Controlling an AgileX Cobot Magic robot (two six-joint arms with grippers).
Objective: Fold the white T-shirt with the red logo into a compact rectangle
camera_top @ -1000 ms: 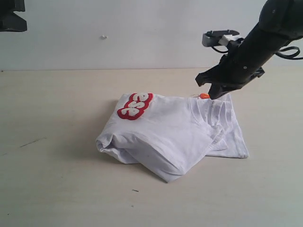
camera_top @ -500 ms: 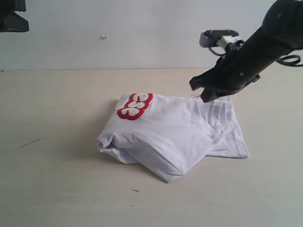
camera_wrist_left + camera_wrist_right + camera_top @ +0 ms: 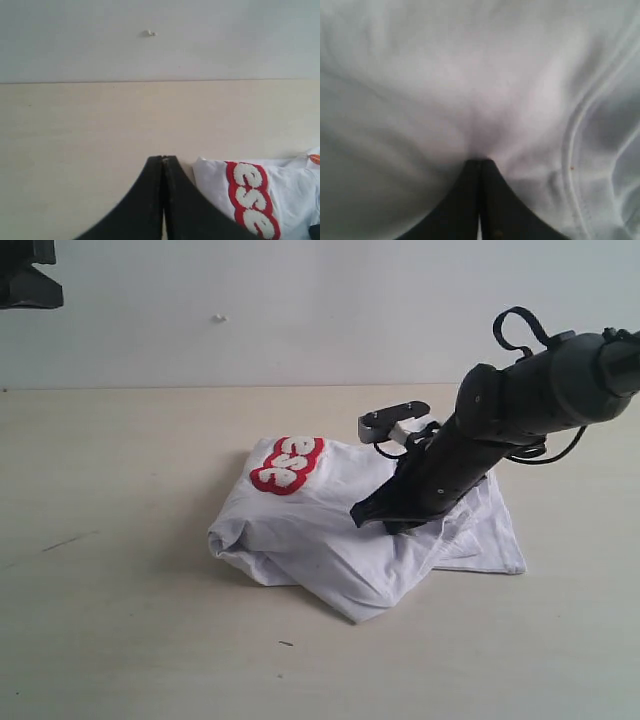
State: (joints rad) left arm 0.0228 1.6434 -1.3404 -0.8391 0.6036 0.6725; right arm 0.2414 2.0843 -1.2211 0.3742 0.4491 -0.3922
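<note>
The wrinkled white cotton T-shirt is lying bunched mid-frame on the pale worktop, its red-outlined logo facing up at its upper left. The right gripper, jaws closed, is pressing into its cloth; the left gripper is keeping its jaws together, empty.

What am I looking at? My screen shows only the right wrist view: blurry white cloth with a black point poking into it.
Observer: That cloth is the white T-shirt, lying bunched and half folded on the table. The black point is the right gripper, shut and pressing into the shirt's middle.
Visitor: Is anything printed on it?
Observer: Yes, the red logo faces up at the shirt's far left corner in the exterior view.
Visitor: And the other arm?
Observer: The left gripper is shut too, raised over bare table beside the logo, touching nothing.
</note>
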